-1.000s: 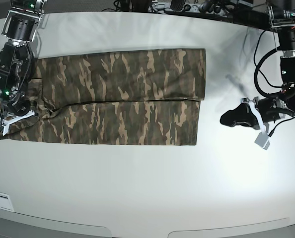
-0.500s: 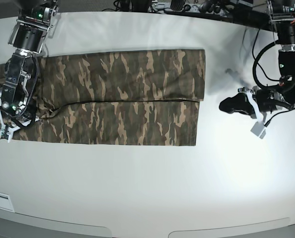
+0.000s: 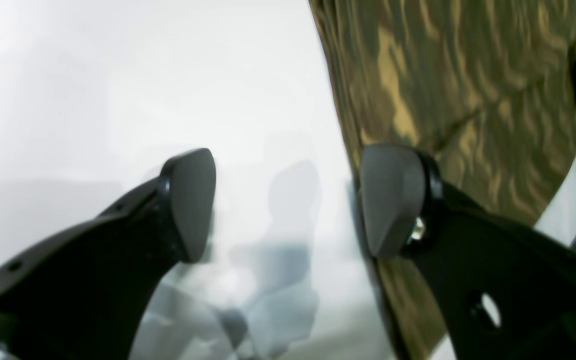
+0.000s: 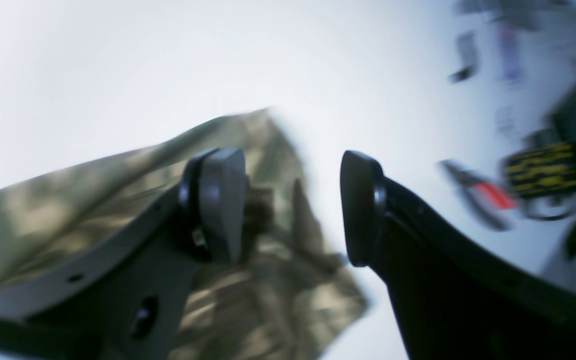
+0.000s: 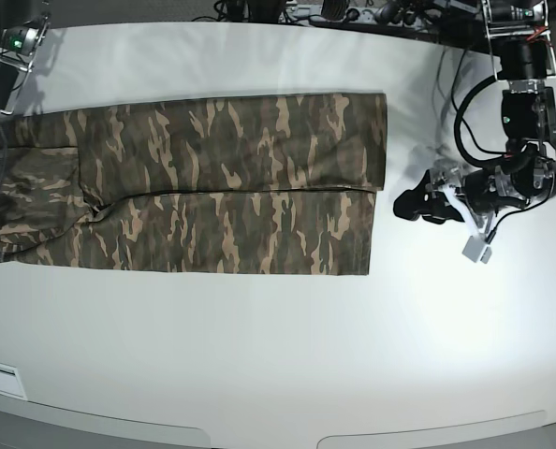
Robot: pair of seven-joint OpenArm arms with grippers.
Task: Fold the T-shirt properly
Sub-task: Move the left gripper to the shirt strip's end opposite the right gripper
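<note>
While the shirt lies flat: both arms hang off to the sides with nothing in them.

Right gripper [image 4: 293,210]: at the far left of the base view, mostly cut off by the picture's edge. Its own camera shows the jaws apart with only air between them. One shirt end lies below it, a bit bunched up.

Shirt [image 5: 231,182]: spread on the white table [image 5: 278,355], reaching from the left edge to a bit past the middle. It is already folded into a long band. A dark line runs along the middle where two cloth edges meet. The right end is straight and square.

Left gripper [image 5: 418,204]: on the right side of the base view, low over the bare table, near the shirt's right end but not touching it. Its own camera shows the jaws spread wide and empty, with the shirt's edge just past one fingertip [image 3: 390,200].

How the shirt will handle: it looks soft, thin and light. It will likely sag and slide, and the layers may slip apart if only the top one is taken.

Where to hold: likely the two corners of one short end, pinching all the layers together. Then that end can be carried over to the other end.

What is left: the long band likely needs folding across.
</note>
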